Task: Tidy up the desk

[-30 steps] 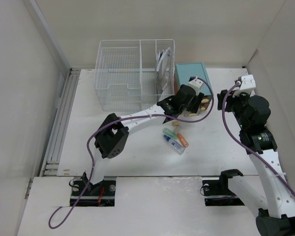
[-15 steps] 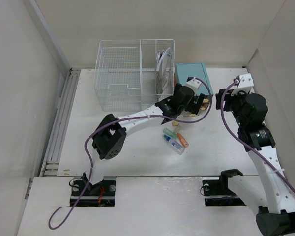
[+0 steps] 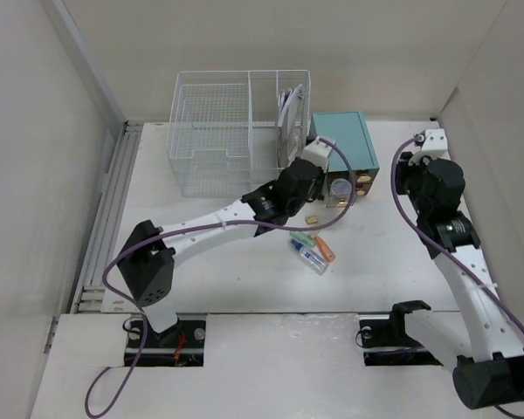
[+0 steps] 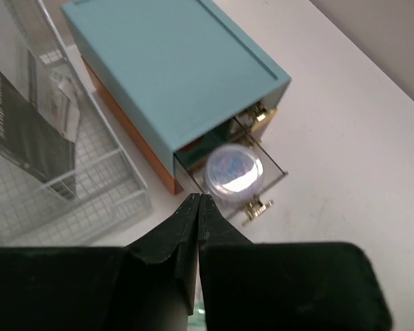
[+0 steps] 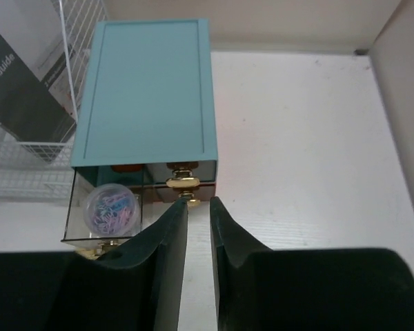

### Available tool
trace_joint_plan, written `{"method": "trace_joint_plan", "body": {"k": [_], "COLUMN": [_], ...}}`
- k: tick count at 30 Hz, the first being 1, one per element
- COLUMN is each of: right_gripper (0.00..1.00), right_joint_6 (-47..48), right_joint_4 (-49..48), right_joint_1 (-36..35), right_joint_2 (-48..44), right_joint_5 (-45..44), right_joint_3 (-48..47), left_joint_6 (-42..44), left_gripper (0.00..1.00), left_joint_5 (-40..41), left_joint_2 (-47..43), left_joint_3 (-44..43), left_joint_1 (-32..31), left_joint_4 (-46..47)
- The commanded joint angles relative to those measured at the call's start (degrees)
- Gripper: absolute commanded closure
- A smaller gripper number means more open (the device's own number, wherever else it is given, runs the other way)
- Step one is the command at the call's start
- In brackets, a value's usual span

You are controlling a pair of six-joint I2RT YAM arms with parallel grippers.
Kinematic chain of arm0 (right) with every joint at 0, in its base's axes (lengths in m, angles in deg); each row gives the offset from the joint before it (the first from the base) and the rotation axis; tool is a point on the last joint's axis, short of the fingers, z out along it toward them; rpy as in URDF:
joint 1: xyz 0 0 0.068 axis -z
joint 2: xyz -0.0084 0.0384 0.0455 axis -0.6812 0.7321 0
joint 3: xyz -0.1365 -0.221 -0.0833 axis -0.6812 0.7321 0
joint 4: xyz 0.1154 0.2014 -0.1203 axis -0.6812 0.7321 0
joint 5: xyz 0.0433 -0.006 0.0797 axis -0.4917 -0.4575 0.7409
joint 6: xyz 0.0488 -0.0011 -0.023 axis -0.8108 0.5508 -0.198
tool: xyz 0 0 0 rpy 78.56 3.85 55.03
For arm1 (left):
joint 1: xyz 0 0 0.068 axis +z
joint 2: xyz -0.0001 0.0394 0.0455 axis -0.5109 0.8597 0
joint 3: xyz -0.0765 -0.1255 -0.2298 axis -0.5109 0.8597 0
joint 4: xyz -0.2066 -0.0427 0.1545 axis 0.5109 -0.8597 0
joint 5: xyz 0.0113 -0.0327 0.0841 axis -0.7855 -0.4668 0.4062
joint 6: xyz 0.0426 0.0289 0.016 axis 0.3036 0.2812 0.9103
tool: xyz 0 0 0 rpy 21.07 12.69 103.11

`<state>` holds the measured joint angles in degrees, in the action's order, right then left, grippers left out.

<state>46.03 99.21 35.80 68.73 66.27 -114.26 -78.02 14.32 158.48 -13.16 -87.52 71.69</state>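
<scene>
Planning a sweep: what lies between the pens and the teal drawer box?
One small yellow piece on the desk, seen in the top view.

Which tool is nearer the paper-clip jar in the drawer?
Left. The left tool hangs just in front of the jar; the right tool is aside, at the gold knob.

The left arm (image 3: 218, 225) stretches out flatter. Its elbow (image 3: 148, 272) drops from centre-left of the top view toward the lower left, and its wrist slides left and up, off the front of the box (image 3: 345, 138). The left gripper (image 4: 197, 201), spread before, now has its fingers pressed together on nothing. With the wrist gone, the pulled-out drawer (image 4: 270, 181) and the round tub (image 4: 232, 169) in it show. The right arm (image 3: 441, 188) leans slightly left and up, and the right gripper (image 5: 198, 202) narrows to a slim gap.
</scene>
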Motion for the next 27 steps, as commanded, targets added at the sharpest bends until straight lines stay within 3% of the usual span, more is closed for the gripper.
{"method": "trace_joint_plan", "body": {"k": [1,6,10,13,18,27], "right_gripper": [0.75,0.52,0.45,0.46,0.46,0.45], "right_joint_6": [-3.85,-6.65,-12.09,-16.05,-19.31,-20.46], "right_joint_4": [-2.55,-3.07,-4.56,-5.88,-6.50,-7.03], "right_joint_1": [1.24,3.26,8.97,13.02,14.87,15.49], "right_joint_2": [5.80,13.72,19.34,24.08,31.99,37.27], "right_joint_5": [4.10,11.67,22.56,30.22,39.52,42.71], "right_joint_3": [0.45,-1.57,-4.02,-4.73,-6.75,-8.34], "left_joint_6": [-2.18,-5.09,-5.09,-5.09,-5.09,-5.62], "left_gripper": [1.00,0.87,0.71,0.65,0.63,0.58], "left_joint_5": [-3.63,-11.10,-13.66,-14.19,-16.21,-19.46], "left_joint_2": [-3.46,-5.49,-6.02,-4.36,-0.14,7.77], "left_joint_3": [7.33,13.68,15.62,16.24,14.75,10.79], "left_joint_1": [-2.43,-3.59,-3.59,-3.59,-3.59,-0.43], "left_joint_4": [4.45,10.50,12.80,13.94,14.47,15.70]}}
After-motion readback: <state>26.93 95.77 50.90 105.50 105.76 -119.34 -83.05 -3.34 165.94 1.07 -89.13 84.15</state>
